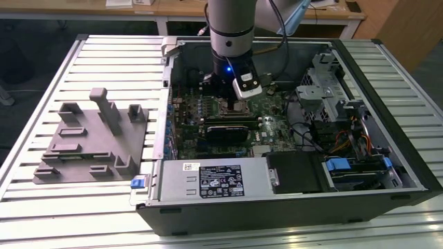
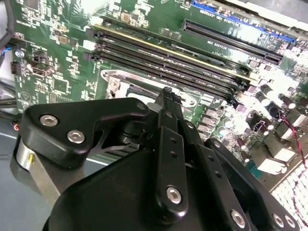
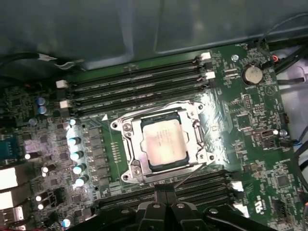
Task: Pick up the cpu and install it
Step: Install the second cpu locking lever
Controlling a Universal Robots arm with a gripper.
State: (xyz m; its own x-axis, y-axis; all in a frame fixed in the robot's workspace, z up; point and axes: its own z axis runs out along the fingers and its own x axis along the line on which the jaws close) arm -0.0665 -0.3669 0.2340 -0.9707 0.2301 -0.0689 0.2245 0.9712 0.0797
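Hovering closed and empty, hand [image 3: 166, 195] just above the motherboard [image 3: 240, 125], beside the socket frame [image 3: 163, 139]. Sitting flat inside that frame, cpu [image 3: 165, 139], apparently seated already. Flanking the socket, memory slots [image 3: 134, 86], not all unfilled.

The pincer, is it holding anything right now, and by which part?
Nothing is held. The square silvery-topped cpu chip lies in the metal-framed motherboard socket, and the black pincer sits apart from it with closed tips.

cpu [image 3: 165, 140]: dull silvery metal top, smooth
claw [image 3: 165, 206]: matt black, shiny metal screws
board [image 3: 250, 125]: green, slightly glossy
fixture [image 1: 90, 142]: matt grey plastic
desk [image 1: 111, 57]: ribbed pale metal slats
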